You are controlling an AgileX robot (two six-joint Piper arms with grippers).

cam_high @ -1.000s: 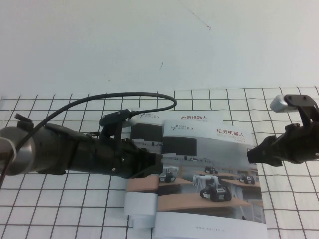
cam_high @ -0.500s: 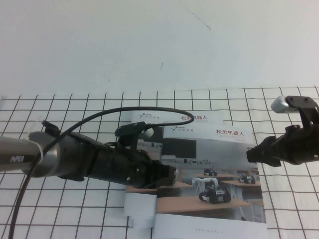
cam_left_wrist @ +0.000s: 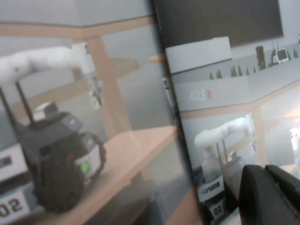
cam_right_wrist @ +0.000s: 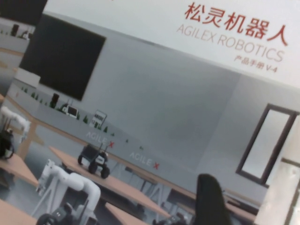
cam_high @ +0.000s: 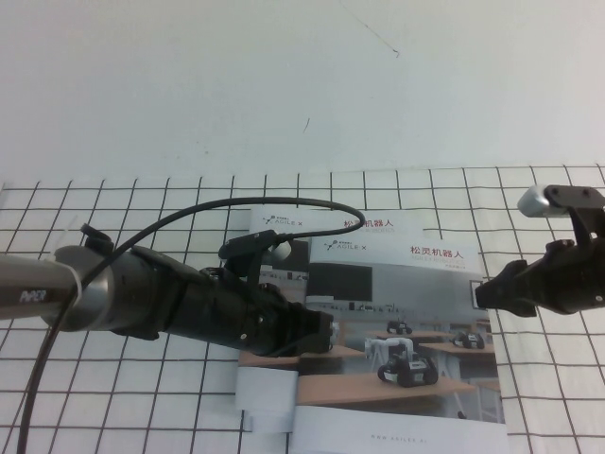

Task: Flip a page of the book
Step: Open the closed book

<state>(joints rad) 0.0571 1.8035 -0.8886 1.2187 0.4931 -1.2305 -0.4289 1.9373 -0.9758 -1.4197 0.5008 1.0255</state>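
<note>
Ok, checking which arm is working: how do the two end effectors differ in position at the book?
The left end effector is over the left part of the book, above its cover photo; the right end effector is only at its right edge. The left arm hides part of the book; the right hides almost none. Both are black, pointing inward.

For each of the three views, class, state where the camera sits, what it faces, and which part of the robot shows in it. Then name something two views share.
High view: raised on the robot's side, angled down at the grid table; left gripper over the book, right gripper at the book's right edge.
Left wrist view: close above the cover photo; only a dark fingertip shows.
Right wrist view: close over the page with its red title; one dark fingertip shows.
Shared: both wrist views show the printed white robot arm on the cover.
</note>
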